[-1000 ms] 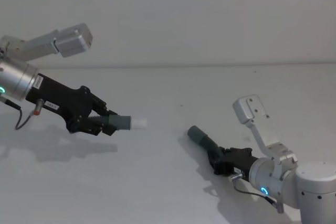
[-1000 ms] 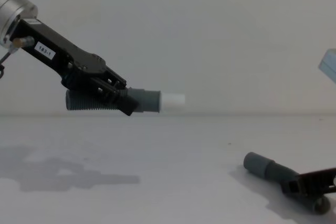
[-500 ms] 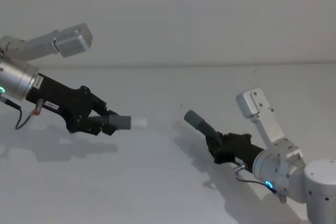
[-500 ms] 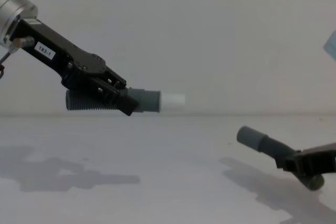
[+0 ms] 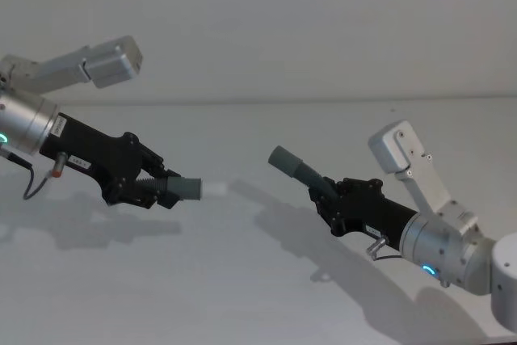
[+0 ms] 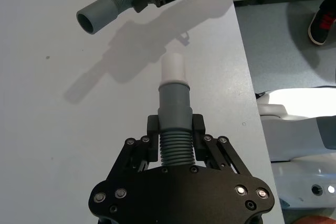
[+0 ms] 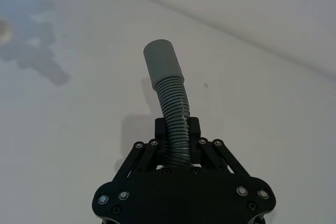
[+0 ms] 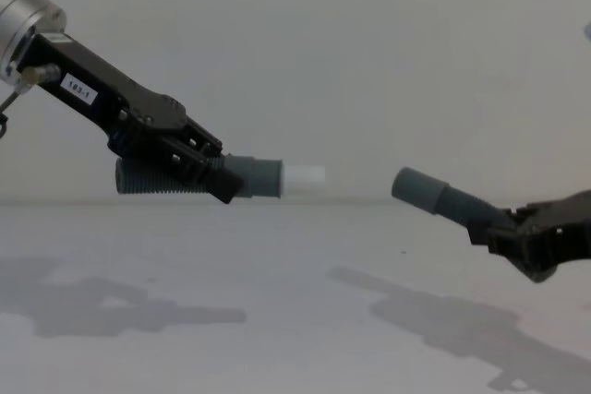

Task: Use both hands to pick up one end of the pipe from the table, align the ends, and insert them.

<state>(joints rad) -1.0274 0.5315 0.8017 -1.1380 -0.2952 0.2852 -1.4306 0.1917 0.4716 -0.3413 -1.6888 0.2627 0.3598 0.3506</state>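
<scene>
- Pipe piece on the left (image 8: 148, 175) is pinched across its ribs by the fingers of the left gripper (image 8: 217, 177), just behind the grey cuff (image 8: 259, 177). The fingers of the right gripper (image 8: 494, 228) pinch the pipe piece on the right (image 7: 176, 111) the same way, partway along its ribs.
- Both pieces hang in the air above the tabletop (image 5: 242, 280), with their shadows below and the two ends facing each other, apart.
- Risk at the grip: both holds sit on flexible ribbing, so an end-on push could slide a piece back through the fingers or bend it.
- Risk at the ends: the left piece lies about level, while the right one slants upward toward it. In the chest view its sleeve (image 8: 417, 189) sits a little lower than the white tip (image 8: 303, 175).
- The left wrist view also shows the sleeve off to one side of the tip's line. Driven together like this, I judge the tip would catch the sleeve's rim and the hose would buckle.
- Look: each piece is short, dark grey and ribbed. The left one ends in a smooth grey cuff with a narrower white tip.
- The right one curves slightly and ends in a plain, wider sleeve with an open mouth.
</scene>
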